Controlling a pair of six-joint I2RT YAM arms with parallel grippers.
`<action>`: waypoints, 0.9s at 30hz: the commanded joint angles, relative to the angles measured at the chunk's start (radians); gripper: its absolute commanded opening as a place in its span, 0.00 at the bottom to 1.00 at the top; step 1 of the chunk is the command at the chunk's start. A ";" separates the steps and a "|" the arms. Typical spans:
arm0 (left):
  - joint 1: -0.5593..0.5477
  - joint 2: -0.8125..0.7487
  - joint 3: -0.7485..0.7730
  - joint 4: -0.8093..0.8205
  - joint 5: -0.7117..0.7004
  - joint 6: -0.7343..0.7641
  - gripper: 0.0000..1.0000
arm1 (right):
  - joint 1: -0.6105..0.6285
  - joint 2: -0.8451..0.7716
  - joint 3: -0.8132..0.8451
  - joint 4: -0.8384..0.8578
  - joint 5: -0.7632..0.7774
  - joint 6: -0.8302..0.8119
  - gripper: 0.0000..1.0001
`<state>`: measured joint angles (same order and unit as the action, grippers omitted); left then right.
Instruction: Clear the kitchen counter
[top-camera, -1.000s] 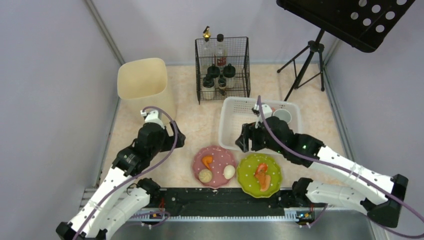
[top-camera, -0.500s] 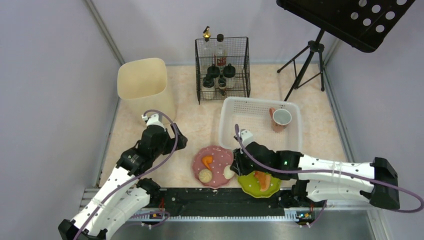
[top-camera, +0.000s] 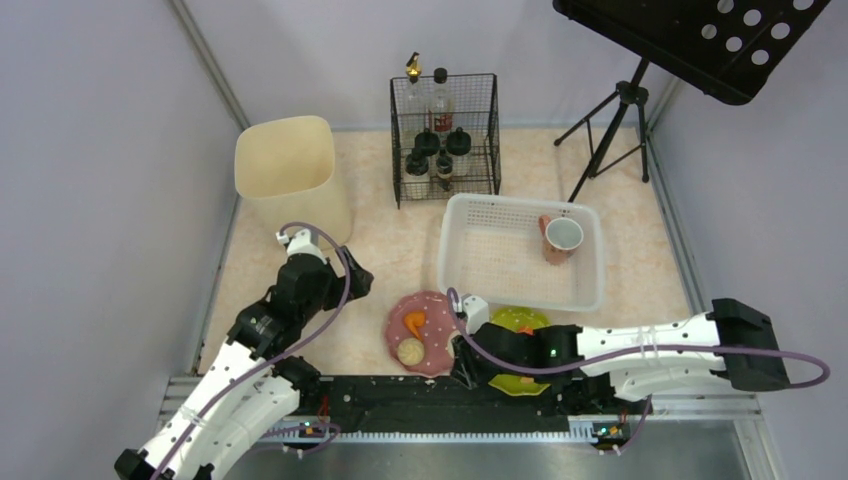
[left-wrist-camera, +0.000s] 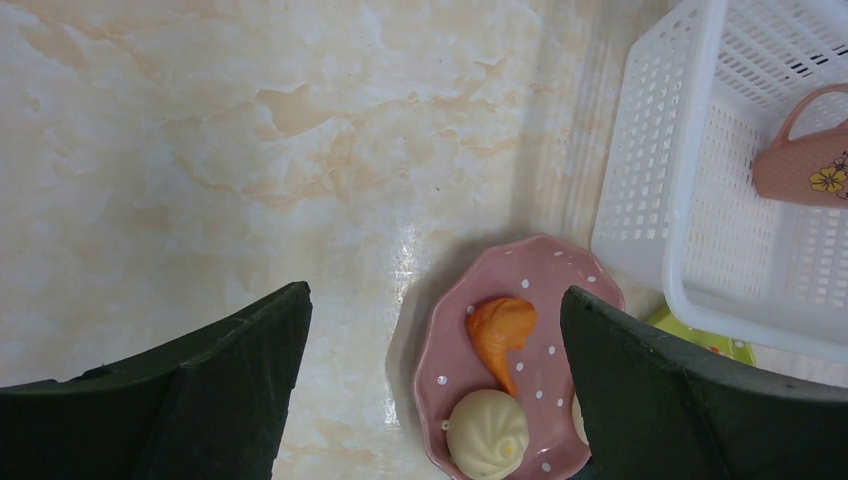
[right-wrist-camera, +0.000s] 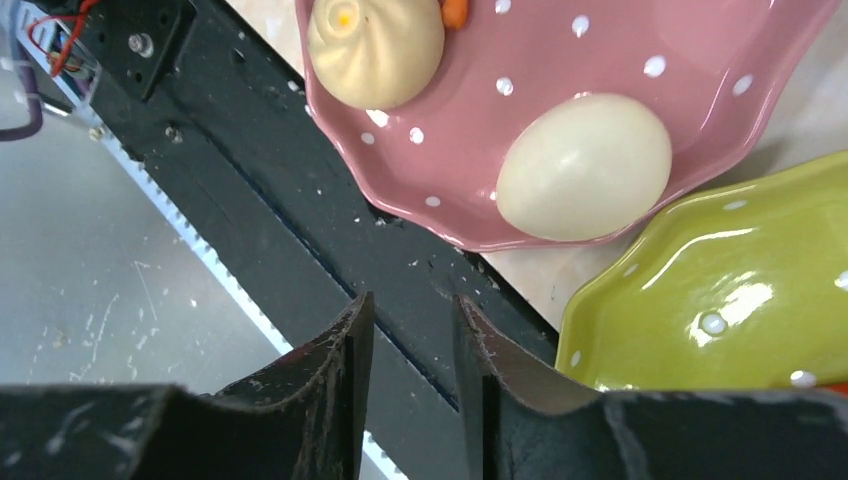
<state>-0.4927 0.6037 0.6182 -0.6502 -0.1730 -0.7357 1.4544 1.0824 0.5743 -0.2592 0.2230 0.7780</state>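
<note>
Right tool (right-wrist-camera: 410, 308), narrowly parted and empty, hangs over black rail (right-wrist-camera: 290, 220); kitchen counter (top-camera: 385, 250) just beyond.

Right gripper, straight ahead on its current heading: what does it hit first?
Probably the black front rail, directly ahead of the right gripper between its jaws; the rim of the pink plate lies just beyond. Depth unclear.

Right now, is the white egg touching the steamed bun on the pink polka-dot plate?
Apart. The right wrist view shows a strip of bare pink plate between the egg and the steamed bun, so they lie side by side without contact.
</note>
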 joint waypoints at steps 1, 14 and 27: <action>0.002 -0.015 -0.007 0.034 -0.006 -0.015 0.99 | 0.041 0.037 -0.016 0.059 0.050 0.066 0.36; 0.003 -0.010 -0.049 0.051 -0.006 -0.030 0.99 | 0.056 0.171 -0.056 0.168 0.141 0.171 0.47; 0.003 0.037 -0.094 0.101 -0.012 -0.034 0.99 | 0.055 0.257 -0.091 0.314 0.227 0.287 0.49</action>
<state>-0.4927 0.6319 0.5354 -0.6186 -0.1761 -0.7612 1.4990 1.3285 0.4957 -0.0296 0.3737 1.0084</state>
